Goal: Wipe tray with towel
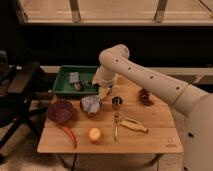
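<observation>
The green tray (pixel 66 89) sits at the table's back left, with small grey items (pixel 75 79) inside it. A crumpled grey towel (pixel 91 104) lies in a small dark bowl on the wooden table just in front of the tray's right end. My gripper (pixel 102 89) hangs from the white arm (pixel 145 77) at the tray's right front corner, just above and behind the towel. Nothing visible is held in it.
A purple bowl (pixel 60 110), a red chili (pixel 69 135), an orange (pixel 94 134), a metal cup (pixel 117 102), a utensil (pixel 116 127), a banana (pixel 133 125) and a pine cone (pixel 145 96) lie on the table (pixel 155 137). A dark chair (pixel 17 95) stands at left.
</observation>
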Tool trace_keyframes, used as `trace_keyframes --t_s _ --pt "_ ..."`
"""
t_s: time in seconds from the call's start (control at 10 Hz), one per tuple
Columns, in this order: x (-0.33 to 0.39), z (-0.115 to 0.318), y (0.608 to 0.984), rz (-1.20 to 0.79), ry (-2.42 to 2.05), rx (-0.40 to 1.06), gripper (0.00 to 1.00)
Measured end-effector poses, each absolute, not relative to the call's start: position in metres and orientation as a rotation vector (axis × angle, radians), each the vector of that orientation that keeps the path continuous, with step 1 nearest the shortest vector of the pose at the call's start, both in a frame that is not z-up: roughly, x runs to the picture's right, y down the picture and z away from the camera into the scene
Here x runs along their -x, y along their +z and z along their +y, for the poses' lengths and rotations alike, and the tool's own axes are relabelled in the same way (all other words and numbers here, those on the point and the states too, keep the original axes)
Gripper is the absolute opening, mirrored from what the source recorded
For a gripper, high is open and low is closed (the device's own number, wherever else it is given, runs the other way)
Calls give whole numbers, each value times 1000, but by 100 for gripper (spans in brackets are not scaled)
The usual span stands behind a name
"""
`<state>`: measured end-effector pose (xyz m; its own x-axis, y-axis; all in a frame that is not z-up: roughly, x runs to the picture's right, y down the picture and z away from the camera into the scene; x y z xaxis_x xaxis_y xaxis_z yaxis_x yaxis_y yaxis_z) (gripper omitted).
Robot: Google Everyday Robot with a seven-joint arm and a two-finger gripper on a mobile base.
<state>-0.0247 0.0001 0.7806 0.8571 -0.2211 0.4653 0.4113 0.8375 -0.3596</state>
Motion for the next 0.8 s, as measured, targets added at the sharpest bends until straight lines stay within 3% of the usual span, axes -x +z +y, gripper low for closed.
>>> trace_keyframes --t_s 0.8 --pt "86 46 843 -462 -475 552 65"
